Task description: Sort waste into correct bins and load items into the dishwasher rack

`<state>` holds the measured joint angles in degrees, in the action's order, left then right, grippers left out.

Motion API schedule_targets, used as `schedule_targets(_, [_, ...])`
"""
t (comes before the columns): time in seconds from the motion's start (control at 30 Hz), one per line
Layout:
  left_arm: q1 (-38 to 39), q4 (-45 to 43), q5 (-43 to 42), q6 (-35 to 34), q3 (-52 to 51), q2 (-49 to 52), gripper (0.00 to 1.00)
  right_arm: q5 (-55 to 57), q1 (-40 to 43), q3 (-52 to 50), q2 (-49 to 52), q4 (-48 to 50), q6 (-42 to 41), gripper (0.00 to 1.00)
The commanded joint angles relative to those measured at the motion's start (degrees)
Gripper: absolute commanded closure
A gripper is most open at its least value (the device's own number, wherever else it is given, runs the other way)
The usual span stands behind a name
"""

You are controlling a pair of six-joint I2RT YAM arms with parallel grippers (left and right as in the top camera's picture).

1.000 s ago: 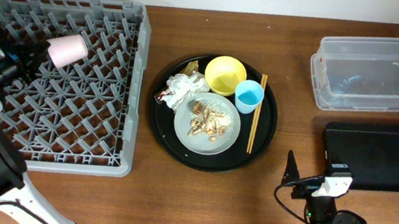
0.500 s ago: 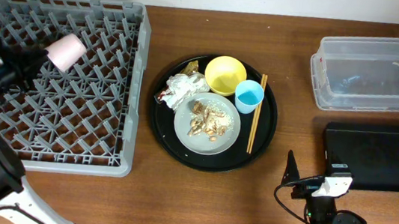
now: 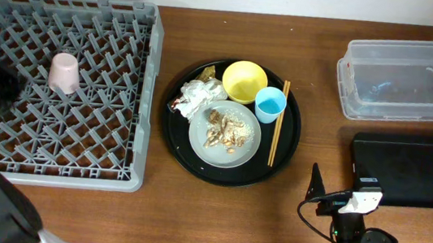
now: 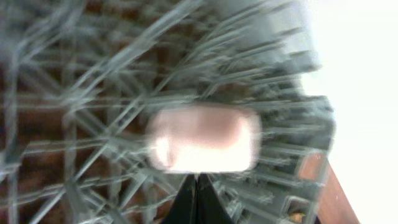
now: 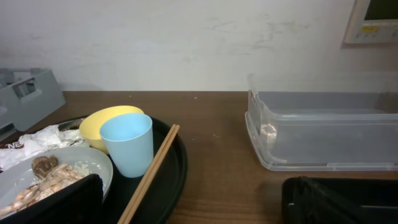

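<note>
Pink cup [image 3: 64, 72] stands among the pegs of the dishwasher rack [image 3: 113, 167], free. Left tool [image 4: 196, 193] closed tight, empty, just short of it. Right tool [image 3: 311, 191] spread wide, empty. Light-blue cup [image 3: 270, 104] upright on the round black tray [image 3: 287, 146]. Likely light, stiff, slick plastic, so pinch one wall at the rim.

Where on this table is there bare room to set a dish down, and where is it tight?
Bare wood lies between the round black tray and the clear tub and flat black tray. The rack holds only the pink cup. The round tray itself is crowded; the strip between it and the rack is narrow.
</note>
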<state>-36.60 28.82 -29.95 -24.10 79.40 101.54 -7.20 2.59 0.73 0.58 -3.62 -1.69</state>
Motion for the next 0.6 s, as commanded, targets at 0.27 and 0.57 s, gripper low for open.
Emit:
schedule_targets(0.27, [26.18, -10.91, 43.3, 17.77, 0.42, 0.57, 0.99, -0.55, 0.39, -0.42, -0.37, -0.11, -0.46, 0.02])
schedule_targets(0.57, [21.73, -8.79, 42.69, 20.87, 0.39, 6.27, 0.99, -0.55, 0.39, -0.42, -0.37, -0.11, -0.46, 0.02])
